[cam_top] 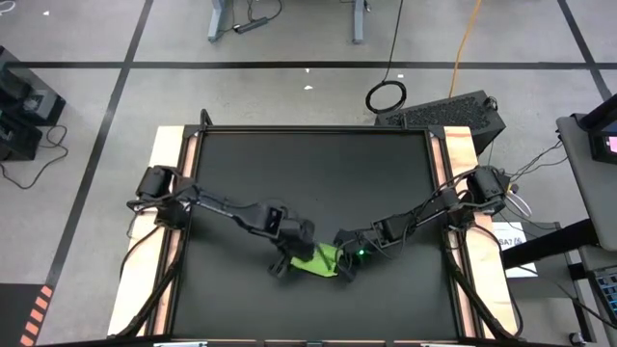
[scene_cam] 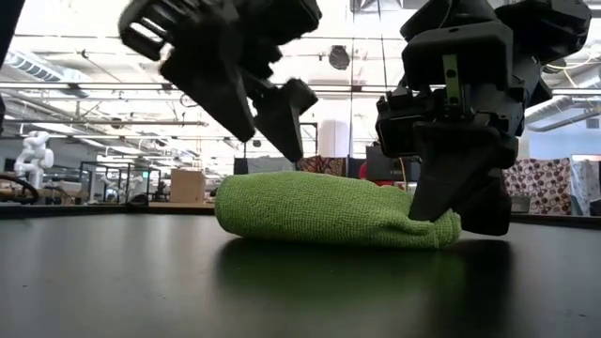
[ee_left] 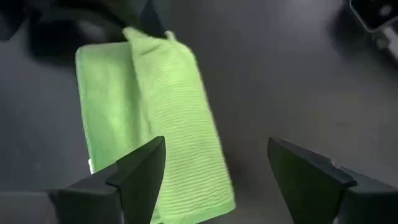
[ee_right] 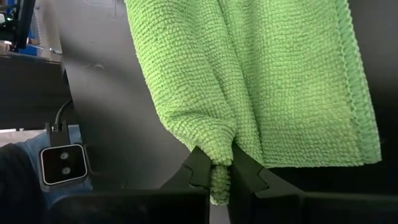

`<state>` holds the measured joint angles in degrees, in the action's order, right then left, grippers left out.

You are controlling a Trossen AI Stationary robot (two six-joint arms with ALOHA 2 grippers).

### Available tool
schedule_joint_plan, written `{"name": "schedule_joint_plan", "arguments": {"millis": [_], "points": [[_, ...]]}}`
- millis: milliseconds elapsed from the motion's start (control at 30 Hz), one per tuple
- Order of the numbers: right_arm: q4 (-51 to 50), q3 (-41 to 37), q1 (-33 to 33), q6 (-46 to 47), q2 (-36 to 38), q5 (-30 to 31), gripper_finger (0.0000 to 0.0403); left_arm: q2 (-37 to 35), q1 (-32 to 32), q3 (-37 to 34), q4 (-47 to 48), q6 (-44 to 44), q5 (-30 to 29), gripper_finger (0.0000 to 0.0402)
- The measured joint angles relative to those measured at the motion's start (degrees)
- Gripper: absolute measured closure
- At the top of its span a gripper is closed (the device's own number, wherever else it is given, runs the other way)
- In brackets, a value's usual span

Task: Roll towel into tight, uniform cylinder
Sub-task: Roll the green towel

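Lime-green towel loosely rolled on black mat, a little in front of its middle, between both arms. Right gripper clenched on a pinched fold at one end of towel. Left gripper spread wide, released, hovering just above other end, touching nothing

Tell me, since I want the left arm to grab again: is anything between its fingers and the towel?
Nothing visible. The left gripper hangs open just above the towel, with only bare mat around. The right gripper pinches the towel's other end.

Green towel on black mat
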<state>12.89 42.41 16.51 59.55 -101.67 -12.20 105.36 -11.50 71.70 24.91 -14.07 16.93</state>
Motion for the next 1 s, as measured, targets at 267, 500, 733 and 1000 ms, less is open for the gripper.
{"name": "schedule_joint_plan", "arguments": {"millis": [267, 500, 733, 1000], "points": [[0.38, -0.04, -0.43, -0.12, 0.0, -0.3, 0.039, 0.0, -4.16, -1.76, -0.81, -4.35, -13.36, 0.014], [0.48, -0.04, -0.44, -0.03, -0.02, -0.21, 0.039, 0.0, -5.9, -4.79, -4.03, -7.36, -17.02, 0.0176], [0.59, -0.04, -0.44, 0.74, -0.02, -0.21, 0.039, 0.0, -6.53, -8.14, -8.93, -8.26, -18.62, 0.0189], [1.56, -0.04, -0.48, 1.25, -0.04, 0.05, 0.039, 0.0, -4.23, -14.07, -16.25, -8.76, -16.62, 0.0189]]}}
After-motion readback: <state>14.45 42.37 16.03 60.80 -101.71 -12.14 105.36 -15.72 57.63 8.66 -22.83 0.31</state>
